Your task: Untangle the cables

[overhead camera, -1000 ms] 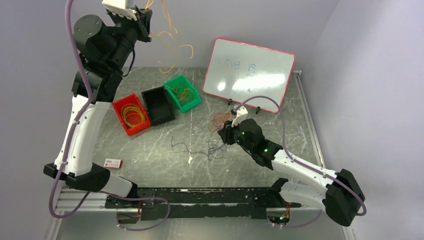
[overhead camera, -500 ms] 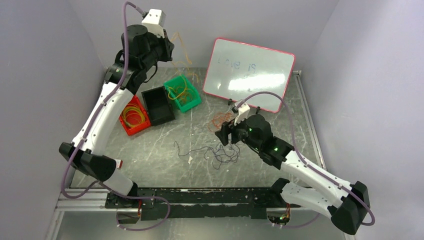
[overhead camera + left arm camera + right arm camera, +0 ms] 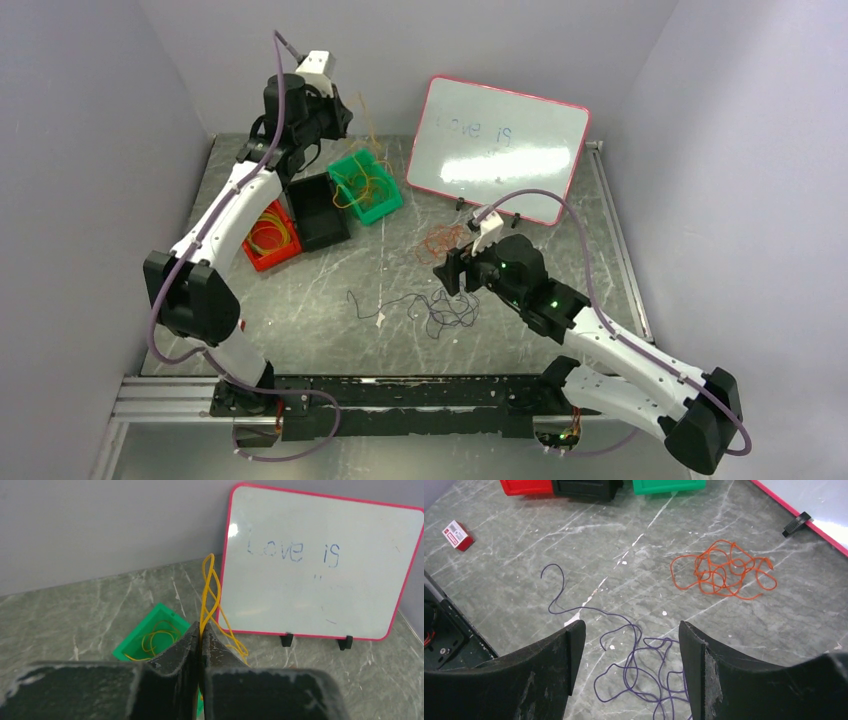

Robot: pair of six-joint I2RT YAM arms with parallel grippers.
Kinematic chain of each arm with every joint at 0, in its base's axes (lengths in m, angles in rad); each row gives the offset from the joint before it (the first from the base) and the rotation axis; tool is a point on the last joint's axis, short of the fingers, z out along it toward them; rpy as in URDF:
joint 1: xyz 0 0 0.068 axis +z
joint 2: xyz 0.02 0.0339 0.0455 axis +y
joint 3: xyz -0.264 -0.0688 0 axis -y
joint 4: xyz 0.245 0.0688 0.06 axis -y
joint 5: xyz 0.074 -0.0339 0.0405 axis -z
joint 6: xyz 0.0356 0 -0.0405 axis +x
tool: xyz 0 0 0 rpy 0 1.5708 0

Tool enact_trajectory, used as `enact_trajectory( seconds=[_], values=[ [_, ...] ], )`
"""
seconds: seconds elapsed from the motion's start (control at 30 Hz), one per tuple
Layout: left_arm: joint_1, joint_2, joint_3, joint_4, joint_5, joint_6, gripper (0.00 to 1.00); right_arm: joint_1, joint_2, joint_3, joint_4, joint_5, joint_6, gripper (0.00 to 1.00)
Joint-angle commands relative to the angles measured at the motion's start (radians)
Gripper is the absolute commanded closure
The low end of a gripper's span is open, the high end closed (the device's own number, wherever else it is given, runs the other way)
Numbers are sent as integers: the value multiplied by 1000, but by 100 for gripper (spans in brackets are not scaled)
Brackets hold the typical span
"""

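Observation:
My left gripper [image 3: 338, 118] is raised at the back, above the green bin [image 3: 392, 205]. In the left wrist view it [image 3: 201, 630] is shut on a yellow cable [image 3: 210, 580] that loops up in front of the jaws and trails toward the green bin [image 3: 137, 628]. My right gripper [image 3: 447, 275] hovers open over a dark blue cable [image 3: 440, 312] that lies in loose loops on the table. The same dark blue cable [image 3: 644, 665] shows between its open fingers [image 3: 630, 627], untouched. An orange cable [image 3: 721, 572] lies bunched beyond it, near the whiteboard [image 3: 500, 150].
A red bin [image 3: 262, 258] with yellow loops and a black bin [image 3: 315, 210] stand left of the green one, which holds more yellow cable [image 3: 360, 188]. A small red and white box [image 3: 457, 534] lies near the front left. Walls close in on three sides.
My left arm has swung down and to the right with the yellow cable, still well above the green bin. My right gripper has opened, and the dark blue cable has spread out.

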Motion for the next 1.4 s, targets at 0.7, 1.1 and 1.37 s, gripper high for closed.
enact_trajectory(
  seconds=[0.7, 1.1, 1.37],
  values=[
    [251, 383, -64, 1082, 912, -313, 93, 1, 39, -56, 92, -49, 14, 28],
    [243, 475, 3, 1043, 940, -262, 93, 1, 68, -45, 87, -68, 3, 28],
    [252, 469, -49, 862, 910, -50, 93, 1, 70, -51, 95, -81, 12, 28]
  ],
)
